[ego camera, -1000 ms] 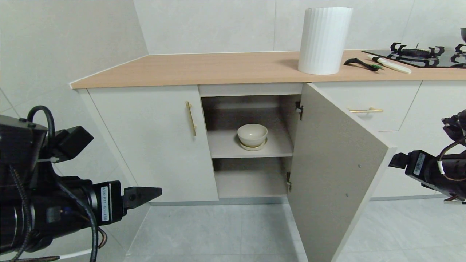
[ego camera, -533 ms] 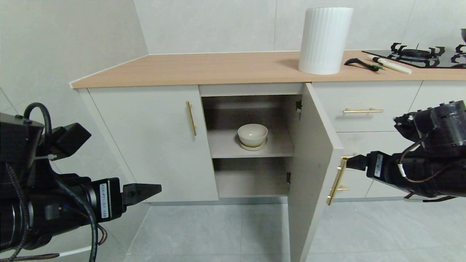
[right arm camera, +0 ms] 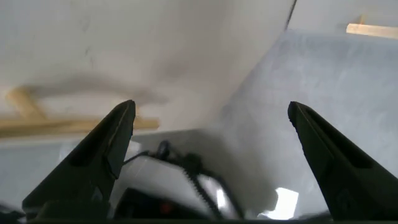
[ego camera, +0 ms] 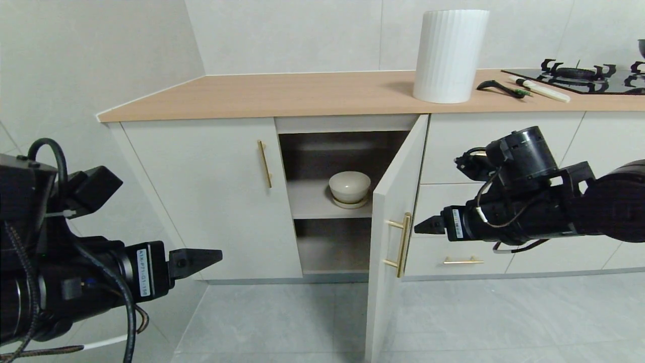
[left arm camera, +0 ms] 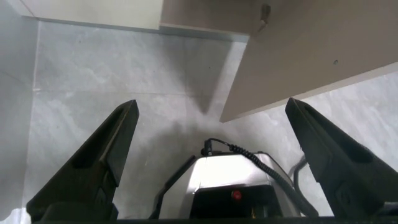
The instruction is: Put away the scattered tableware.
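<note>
Standing ajar: cupboard door (ego camera: 394,191) | bowl (ego camera: 349,185) on shelf (ego camera: 312,202) | wooden counter (ego camera: 282,93) | tiled floor (ego camera: 282,322)

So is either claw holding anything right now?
No. Both are open and empty: left gripper over the floor, right gripper facing the cabinet door.

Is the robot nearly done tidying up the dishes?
Nearly. Done: the bowl sits on its saucer on the cupboard shelf. In hand: the right tool, open, is beside the handle of the half-shut door. Left: shutting the door fully, and perhaps the utensils lying on the counter by the stove.
</note>
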